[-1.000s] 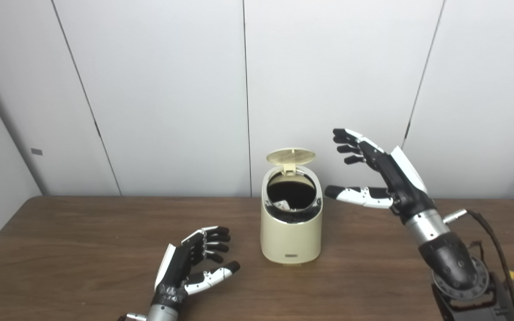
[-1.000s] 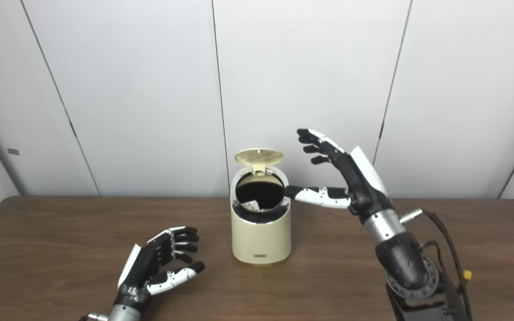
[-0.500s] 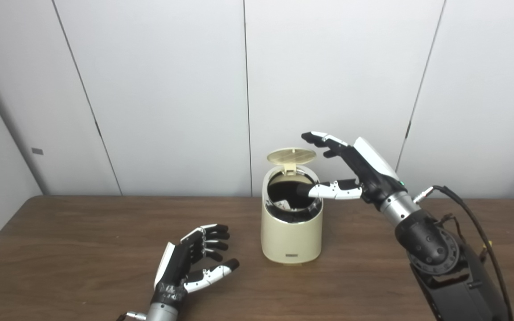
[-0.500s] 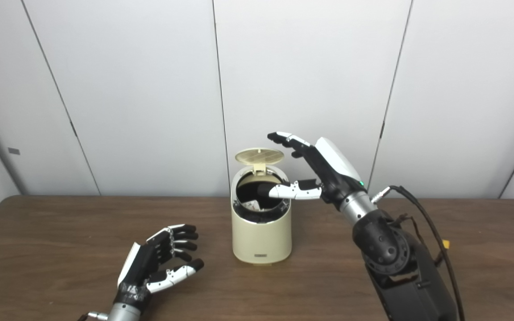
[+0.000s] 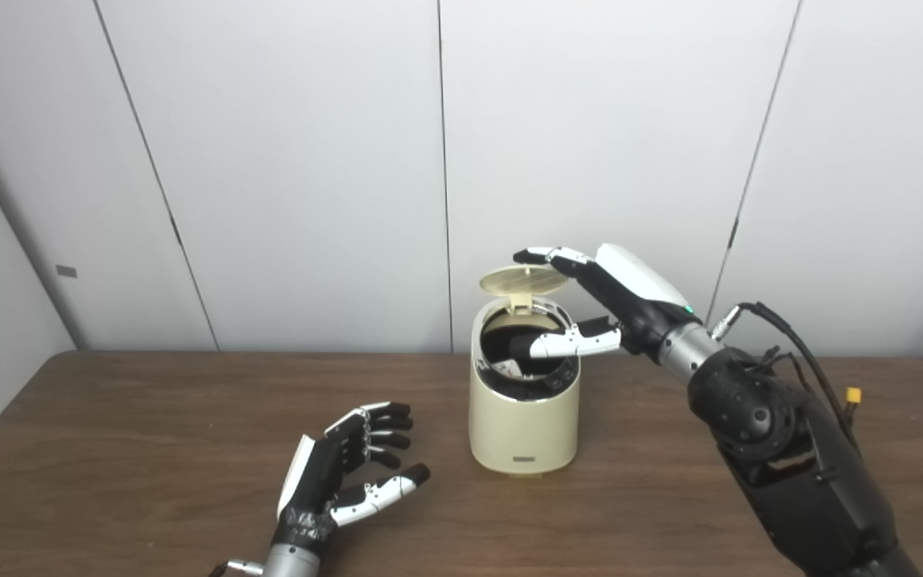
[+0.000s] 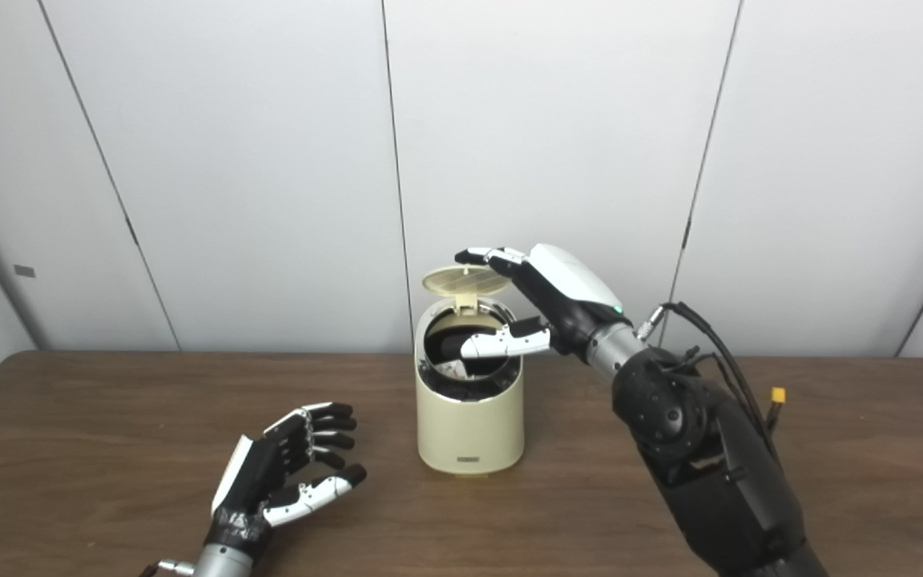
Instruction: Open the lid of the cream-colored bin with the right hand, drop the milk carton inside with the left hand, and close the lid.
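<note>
Both head cameras look forward and slightly down across the table (image 5: 109,449) toward the wall. Set side by side, they share nearly the whole scene.

No readable text, brand, number or sign appears anywhere. A small dark label (image 5: 522,459) sits low on the front of the cream-colored bin (image 5: 521,421), at 6 o'clock on its body, but its markings are too small to make out.

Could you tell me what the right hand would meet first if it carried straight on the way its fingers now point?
Probably the raised round cream-coloured lid: the right hand points leftward just above it, fingertips already over its edge. Depth is uncertain, so contact is unclear.
</note>
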Controlling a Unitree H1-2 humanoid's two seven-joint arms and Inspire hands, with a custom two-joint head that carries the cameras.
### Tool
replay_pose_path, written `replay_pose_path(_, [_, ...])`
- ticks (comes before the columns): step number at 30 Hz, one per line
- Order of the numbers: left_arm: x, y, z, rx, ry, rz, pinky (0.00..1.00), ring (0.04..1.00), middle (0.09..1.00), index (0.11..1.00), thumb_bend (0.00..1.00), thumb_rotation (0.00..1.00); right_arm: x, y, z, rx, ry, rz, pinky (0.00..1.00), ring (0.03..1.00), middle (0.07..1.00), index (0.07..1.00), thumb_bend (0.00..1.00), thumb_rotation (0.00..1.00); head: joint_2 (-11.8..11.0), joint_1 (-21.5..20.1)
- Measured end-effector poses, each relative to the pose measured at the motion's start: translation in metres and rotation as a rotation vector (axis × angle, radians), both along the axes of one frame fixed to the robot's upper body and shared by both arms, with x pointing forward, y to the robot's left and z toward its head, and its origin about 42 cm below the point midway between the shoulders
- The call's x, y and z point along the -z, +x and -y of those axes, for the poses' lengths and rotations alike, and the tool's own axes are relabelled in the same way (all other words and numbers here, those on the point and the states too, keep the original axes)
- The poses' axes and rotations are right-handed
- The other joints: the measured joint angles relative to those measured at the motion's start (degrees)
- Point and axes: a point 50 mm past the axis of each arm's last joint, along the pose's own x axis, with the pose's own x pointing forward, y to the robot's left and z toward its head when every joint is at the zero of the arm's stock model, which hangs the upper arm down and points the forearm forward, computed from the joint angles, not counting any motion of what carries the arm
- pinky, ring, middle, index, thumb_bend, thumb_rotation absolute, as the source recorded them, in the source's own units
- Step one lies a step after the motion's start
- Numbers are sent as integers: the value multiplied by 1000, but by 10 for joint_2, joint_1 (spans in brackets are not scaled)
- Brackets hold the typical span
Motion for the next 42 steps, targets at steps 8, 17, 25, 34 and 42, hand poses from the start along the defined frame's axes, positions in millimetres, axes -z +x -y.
replay_pose_path(8, [0, 0, 0, -1, 10, -1, 548, 641, 704, 740, 729, 169, 5, -6, 3, -23, -72, 34, 830, 970, 847, 845, 717, 626, 4, 0])
replay_pose_path(17, [0, 0, 1, -1, 10, -2, 550, 645, 708, 739, 723, 165, 9, -23, 8, -64, -97, 61, 843, 953, 821, 818, 705, 620, 8, 1])
replay_pose_path(25, [0, 0, 1, -1, 15, -9, 552, 647, 709, 742, 722, 177, 14, -38, 15, -94, -118, 49, 947, 970, 823, 827, 683, 579, 14, 3])
replay_pose_path(34, [0, 0, 0, 0, 19, -13, 557, 645, 703, 732, 727, 166, 30, -49, 21, -87, -117, 23, 878, 968, 829, 838, 686, 606, 18, 2])
replay_pose_path(42, [1, -1, 0, 1, 21, -26, 556, 644, 705, 734, 720, 177, 38, -54, 22, -93, -128, 20, 846, 968, 829, 834, 680, 598, 21, 1])
